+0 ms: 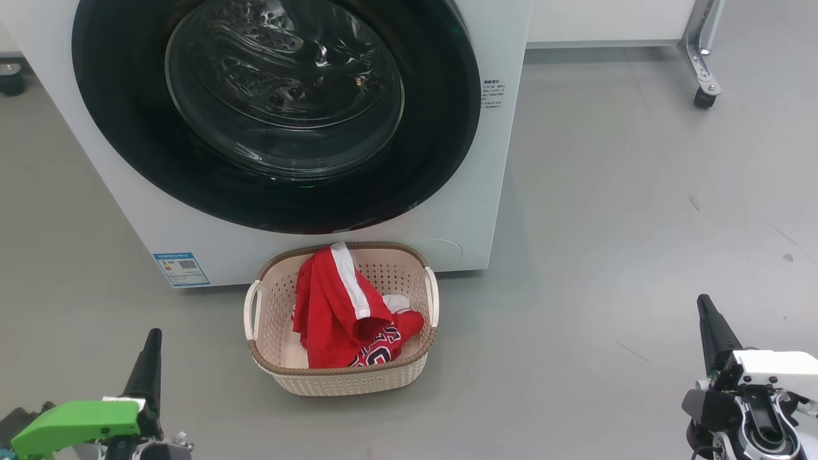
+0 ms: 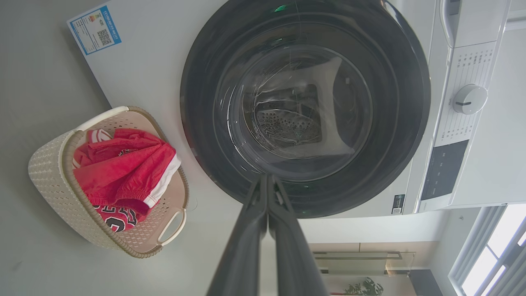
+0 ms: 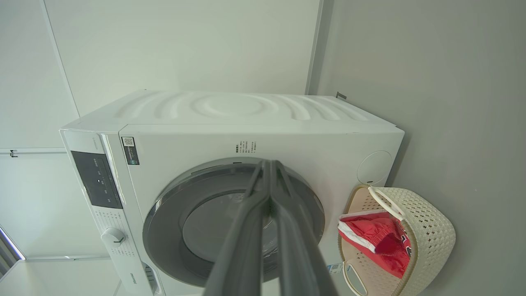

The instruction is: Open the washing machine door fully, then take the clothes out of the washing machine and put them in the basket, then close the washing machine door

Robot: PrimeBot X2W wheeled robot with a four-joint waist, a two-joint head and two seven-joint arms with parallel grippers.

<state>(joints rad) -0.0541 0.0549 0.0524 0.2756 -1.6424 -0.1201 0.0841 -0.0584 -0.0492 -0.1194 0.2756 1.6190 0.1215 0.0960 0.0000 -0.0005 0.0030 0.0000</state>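
Closed washing machine door (image 1: 275, 115), laundry out
The clothes (image 1: 339, 306) lie in the basket (image 1: 345, 380) just before it; left tool (image 1: 152, 338) and right tool (image 1: 706, 306) are pinched together, empty. Best confirm the latch sits flush.

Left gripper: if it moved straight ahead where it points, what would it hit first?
Probably the washing machine door, straight ahead of the left gripper; depth is unclear.

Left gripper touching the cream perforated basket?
Apart. Head view: the shut left gripper sits left of the cream perforated plastic basket, with bare grey floor plainly between them.
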